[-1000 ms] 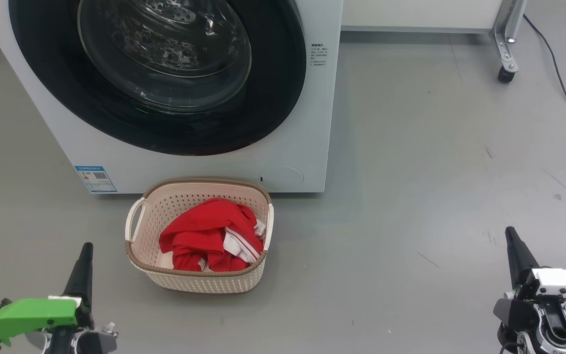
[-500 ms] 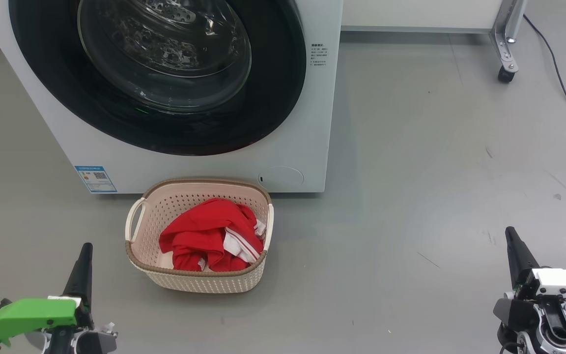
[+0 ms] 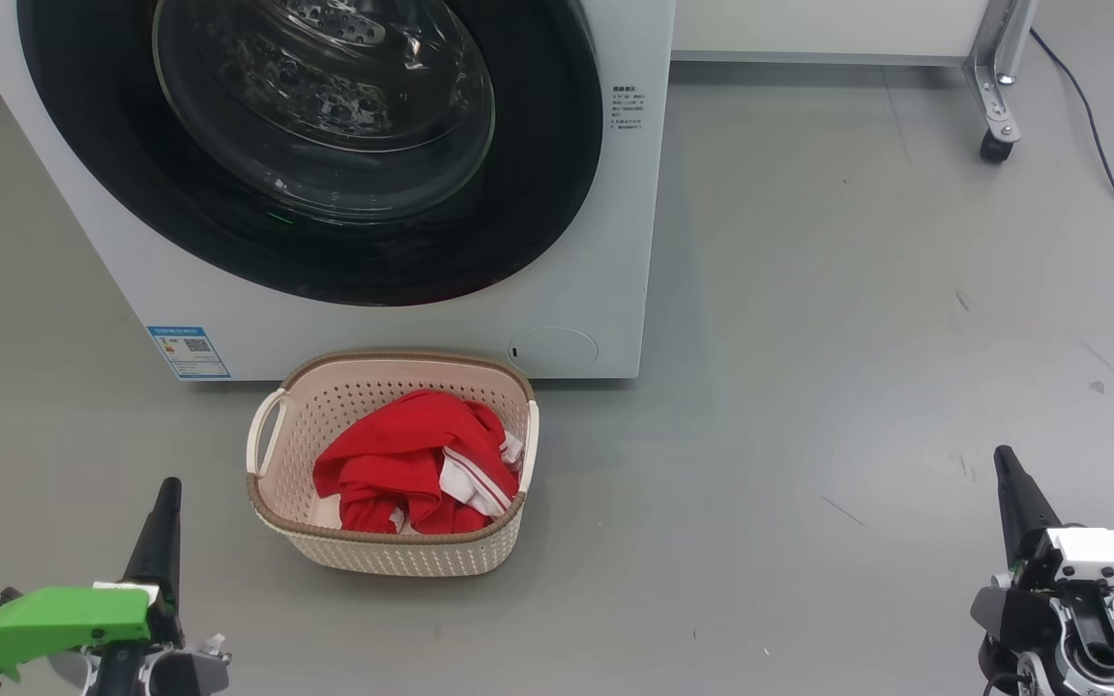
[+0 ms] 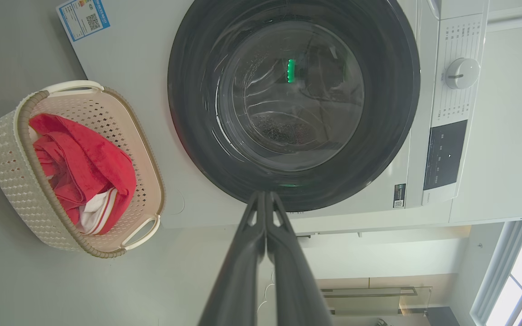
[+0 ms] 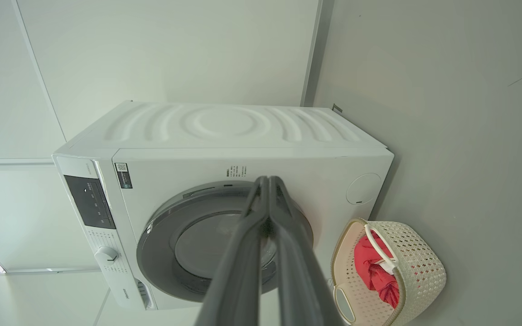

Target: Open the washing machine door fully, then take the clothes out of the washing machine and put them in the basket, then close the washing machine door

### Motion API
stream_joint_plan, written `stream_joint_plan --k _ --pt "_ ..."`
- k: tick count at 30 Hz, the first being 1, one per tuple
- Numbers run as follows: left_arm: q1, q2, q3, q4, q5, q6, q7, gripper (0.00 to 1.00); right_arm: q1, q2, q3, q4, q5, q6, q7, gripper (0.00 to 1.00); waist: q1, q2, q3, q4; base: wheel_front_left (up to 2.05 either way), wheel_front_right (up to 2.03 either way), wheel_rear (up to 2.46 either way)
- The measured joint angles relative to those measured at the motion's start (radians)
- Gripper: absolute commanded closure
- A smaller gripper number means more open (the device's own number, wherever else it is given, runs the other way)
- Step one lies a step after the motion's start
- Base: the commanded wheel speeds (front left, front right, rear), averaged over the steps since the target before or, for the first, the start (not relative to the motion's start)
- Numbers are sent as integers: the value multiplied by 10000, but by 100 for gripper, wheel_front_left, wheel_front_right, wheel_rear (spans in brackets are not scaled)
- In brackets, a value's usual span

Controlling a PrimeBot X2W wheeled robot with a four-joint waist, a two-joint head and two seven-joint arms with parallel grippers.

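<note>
- Bright red white-panelled garments are lying in the cream perforated plastic basket fronting the white washing machine.
- Its black-ringed glass door is sitting shut.
- Left gripper and right gripper are hovering pinched together, empty.

The head view's top edge cuts off the washing machine and the upper part of the washing machine door. The small print right of the door and the blue sticker at lower left are too small to read. The basket hides the lower folds of the clothes, possibly several garments.
</note>
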Motion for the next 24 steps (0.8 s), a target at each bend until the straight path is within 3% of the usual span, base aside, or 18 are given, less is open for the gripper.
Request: stream_joint_plan --k 24 --pt "0 -2 36 2 0 0 73 100 -1 10 -12 0 0 0 52 100 0 0 0 0 0 0 0"
